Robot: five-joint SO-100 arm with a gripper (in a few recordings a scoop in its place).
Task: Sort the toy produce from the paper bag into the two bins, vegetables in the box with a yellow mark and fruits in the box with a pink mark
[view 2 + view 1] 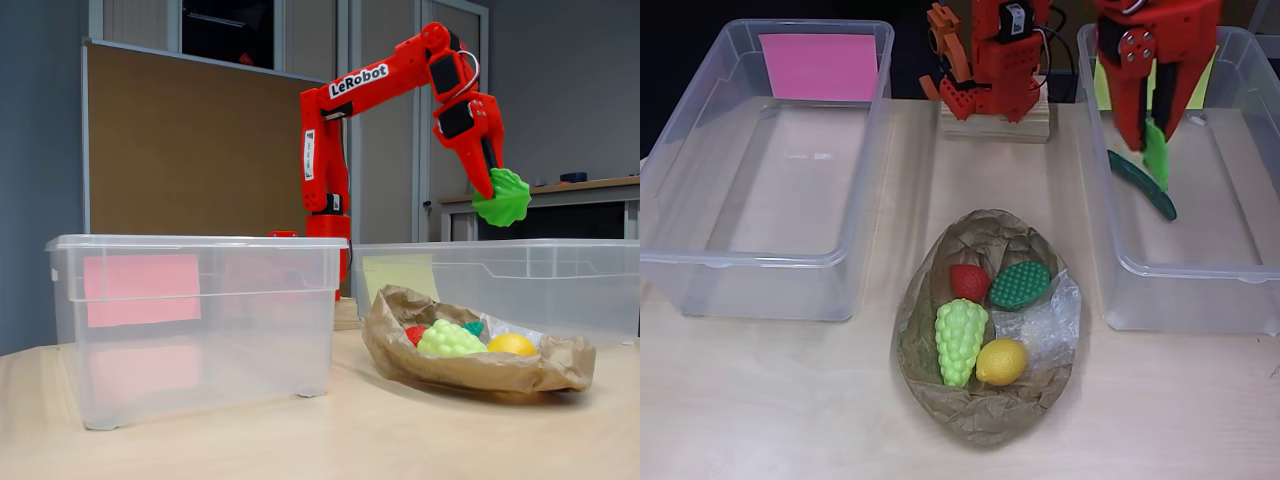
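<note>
Pale wooden tabletop carries two clear bins and an open paper bag (985, 400). Risk: the flat leafy toy is pinched near one edge and could slip or land outside the wall if released off-centre. At upper right of the overhead view, the gripper (1158, 150) is closed on a green leafy vegetable (502, 198), suspended over the yellow-marked bin (1240, 275), where a dark green vegetable (1140, 183) lies. Strawberry (968, 281), grapes (961, 340) and lemon (1001, 361) remain bagged; the pink-marked bin (700, 265) sits left.

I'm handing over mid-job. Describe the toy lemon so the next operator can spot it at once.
Find the crumpled paper bag on the table between the two clear bins. In the overhead view, the lemon lies in the bag's lower right part, right beside the light green grapes. It is the bag's only yellow piece, smooth and oval, unlike the bumpy grapes, the red strawberry and the dark green textured piece.
</note>
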